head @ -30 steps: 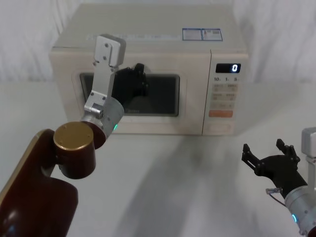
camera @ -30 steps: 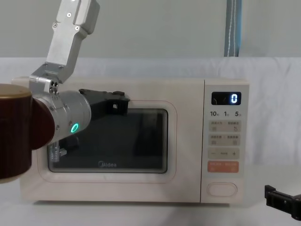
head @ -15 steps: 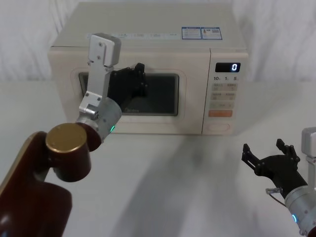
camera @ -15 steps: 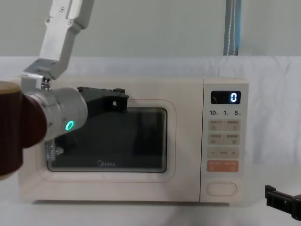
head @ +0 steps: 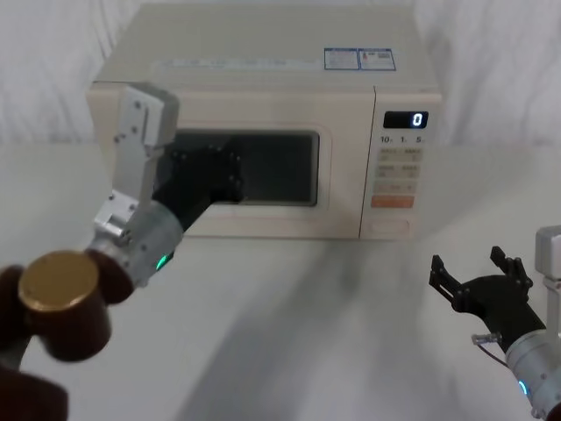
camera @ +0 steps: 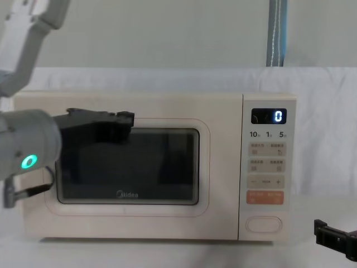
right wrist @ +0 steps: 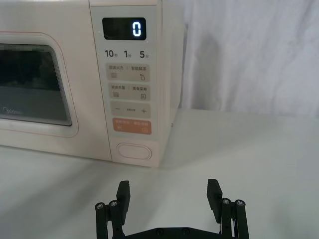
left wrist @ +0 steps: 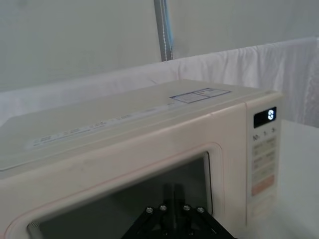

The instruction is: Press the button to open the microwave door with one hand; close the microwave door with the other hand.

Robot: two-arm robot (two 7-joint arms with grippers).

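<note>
We cannot tell whether the left gripper (head: pixel 230 168) touches the microwave door (camera: pixel 162 167); its black body covers the window's left part (fingertips merge with dark glass). Right gripper (camera: pixel 334 239) is cut off by the chest view's lower right corner. Small key print (right wrist: pixel 128 72) is unreadable.

Staged lab setup, white draped backdrop (camera: pixel 167 33), white-covered table (head: pixel 307 333)

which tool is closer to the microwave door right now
Left. The left tool hangs right in front of the microwave door, over its window. The right tool sits low on the table, off toward the control panel side.
</note>
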